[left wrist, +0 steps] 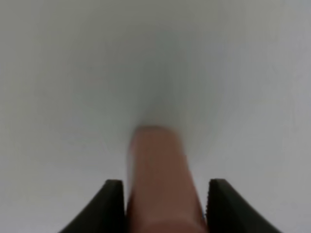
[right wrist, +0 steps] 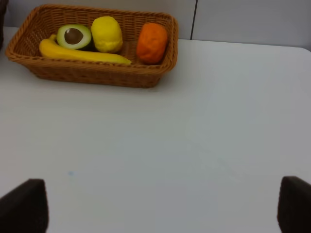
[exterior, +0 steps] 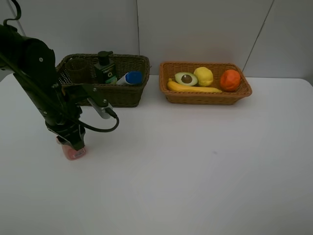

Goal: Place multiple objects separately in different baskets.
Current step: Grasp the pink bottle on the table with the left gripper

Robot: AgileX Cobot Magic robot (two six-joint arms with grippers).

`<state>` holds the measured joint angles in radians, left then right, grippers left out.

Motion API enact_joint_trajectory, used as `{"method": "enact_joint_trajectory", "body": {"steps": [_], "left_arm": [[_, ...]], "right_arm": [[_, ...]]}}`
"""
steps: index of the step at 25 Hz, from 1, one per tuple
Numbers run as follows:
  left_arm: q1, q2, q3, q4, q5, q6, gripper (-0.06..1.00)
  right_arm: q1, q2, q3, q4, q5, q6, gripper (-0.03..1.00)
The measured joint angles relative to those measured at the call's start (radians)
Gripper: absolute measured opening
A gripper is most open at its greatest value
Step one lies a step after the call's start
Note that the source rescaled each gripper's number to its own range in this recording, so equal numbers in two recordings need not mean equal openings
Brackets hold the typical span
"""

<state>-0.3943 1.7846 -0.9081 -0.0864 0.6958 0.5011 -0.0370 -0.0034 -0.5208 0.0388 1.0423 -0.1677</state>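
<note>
I judged the step in hand to be the pickup of the last loose item. Nearest to me, the left gripper (exterior: pixel 73 145) stood straight down over the small pink bottle (exterior: pixel 75 153) on the white table (exterior: pixel 195 171). In the left wrist view the bottle (left wrist: pixel 163 184) lay between the two dark fingers (left wrist: pixel 109 206), each close beside its flank. I could not tell whether the pads were pressing it or merely bracketing it. The bottle appeared smooth, rounded and probably rigid plastic; the view was too blurred for more.

The next move, as I judged it, called for a confirmed clamp, a vertical lift, and a carry to the dark basket (exterior: pixel 124 95) beyond. A slick, narrow body could slip if the grip was incomplete.

The right gripper (right wrist: pixel 160 206) showed only its two dark fingertips at the frame corners, set wide apart with nothing between them.

Farther back, the dark basket, deep and tightly woven, held a dark green pump bottle (exterior: pixel 105 68), a white blue-capped bottle (exterior: pixel 129 78) lying on its side, and a translucent cup (exterior: pixel 78 70). Beside it, apart, the light basket (exterior: pixel 208 97), shallow and orange-brown wicker, held a banana (exterior: pixel 193 88), a halved avocado (exterior: pixel 186 78) with its pit showing, a lemon (exterior: pixel 204 76) and a dimpled orange (exterior: pixel 230 80).
</note>
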Motion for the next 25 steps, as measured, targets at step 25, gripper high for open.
{"method": "enact_joint_trajectory", "body": {"steps": [25], "left_arm": [[0.000,0.000,0.000,-0.001,0.005,-0.003,0.42]], "right_arm": [[0.000,0.000,0.000,0.000,0.000,0.000,1.00]]}}
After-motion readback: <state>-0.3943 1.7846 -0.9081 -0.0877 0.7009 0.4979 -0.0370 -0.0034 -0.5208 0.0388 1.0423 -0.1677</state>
